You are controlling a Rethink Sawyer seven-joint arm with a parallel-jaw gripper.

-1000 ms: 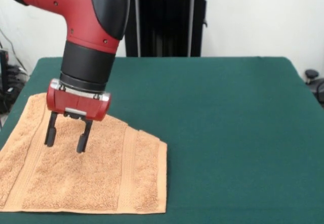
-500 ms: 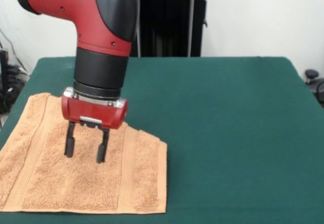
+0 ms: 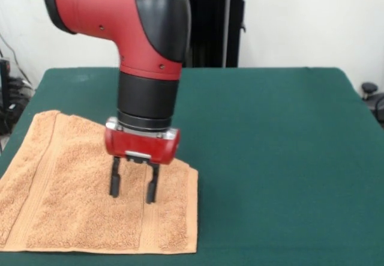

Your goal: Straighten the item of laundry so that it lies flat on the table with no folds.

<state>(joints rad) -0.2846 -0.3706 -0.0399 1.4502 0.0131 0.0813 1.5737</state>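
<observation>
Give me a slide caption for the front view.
Open gripper poised over the peach towel on the green table.

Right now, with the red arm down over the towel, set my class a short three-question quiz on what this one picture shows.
1. True or false: the gripper is open.
2. Which part of the towel is cut off at a slant instead of forming a square corner? A) the near corner beside the bare table B) the far corner by the gripper C) the near corner at the picture's left edge
3. Fill in: the towel lies on a table covered in dark ______ cloth.

Key:
1. True; its two black fingers stand apart, tips just above the towel's surface.
2. B.
3. Green.
</observation>
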